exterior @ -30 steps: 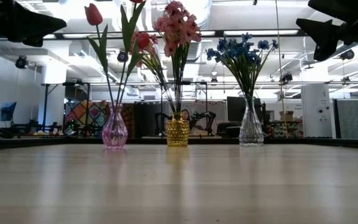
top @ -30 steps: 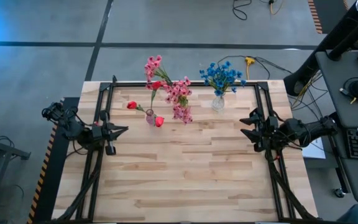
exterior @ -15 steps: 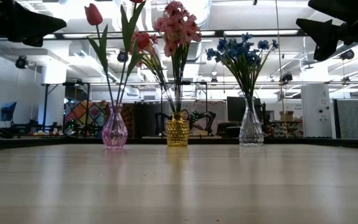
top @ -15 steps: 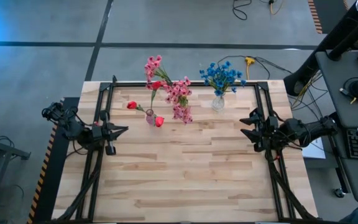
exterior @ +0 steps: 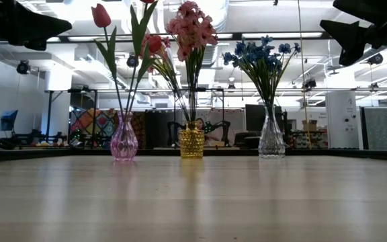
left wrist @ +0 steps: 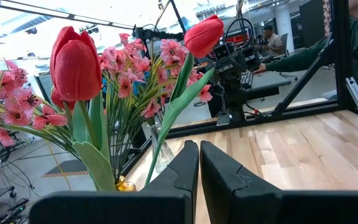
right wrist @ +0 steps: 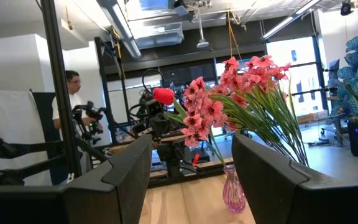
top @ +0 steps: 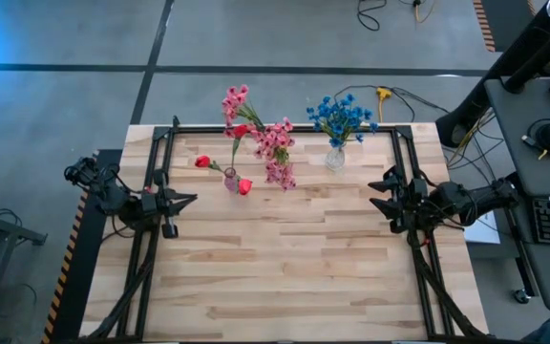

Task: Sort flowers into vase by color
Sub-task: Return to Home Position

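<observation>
Three vases stand in a row near the table's far edge. A pink glass vase (top: 229, 180) (exterior: 124, 139) holds red tulips (top: 244, 186) (left wrist: 76, 62). A yellow vase (exterior: 192, 142) holds pink blooms (top: 275, 148) (right wrist: 207, 112). A clear vase (top: 335, 159) (exterior: 271, 138) holds blue blooms (top: 340, 115). My left gripper (top: 191, 199) (left wrist: 199, 158) is shut and hovers at the table's left side, pointing at the pink vase. My right gripper (top: 374, 192) (right wrist: 191, 171) is open at the right side, pointing toward the vases. Neither touches anything.
Black frame rails (top: 160, 172) run along the table's left, right and far edges. The wooden table (top: 285, 268) is bare across its middle and near half. A person (right wrist: 73, 99) stands beyond the table's left side; another sits beyond its right side (left wrist: 328, 53).
</observation>
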